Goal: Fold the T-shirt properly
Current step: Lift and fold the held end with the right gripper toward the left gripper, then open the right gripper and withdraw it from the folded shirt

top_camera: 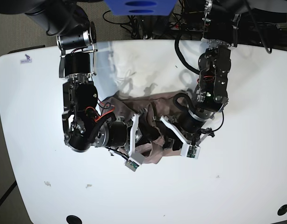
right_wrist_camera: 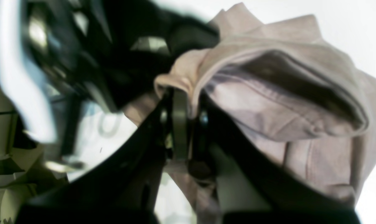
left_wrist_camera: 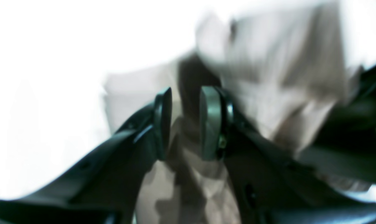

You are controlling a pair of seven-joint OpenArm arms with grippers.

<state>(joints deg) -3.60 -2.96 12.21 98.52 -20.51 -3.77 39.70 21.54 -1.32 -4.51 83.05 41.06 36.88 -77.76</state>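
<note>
In the left wrist view, the left gripper (left_wrist_camera: 185, 123) has its jaws parted, with the mauve-brown thin knit T-shirt (left_wrist_camera: 278, 77) blurred behind.

In the right wrist view, the right gripper (right_wrist_camera: 188, 124) pinches a T-shirt (right_wrist_camera: 268, 105) fold.

In the base view, the T-shirt (top_camera: 150, 107) lies bunched on the white table (top_camera: 246, 186), its long axis running left to right between both arms.

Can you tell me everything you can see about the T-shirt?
The T-shirt is plain dusty mauve-brown, made of thin, wrinkly fabric with stitched hems. It lies bunched in a heap in the middle of the white table, not flat. The right gripper pinches a fold of it. The left gripper is just above it, jaws apart, with cloth showing between them.
</note>
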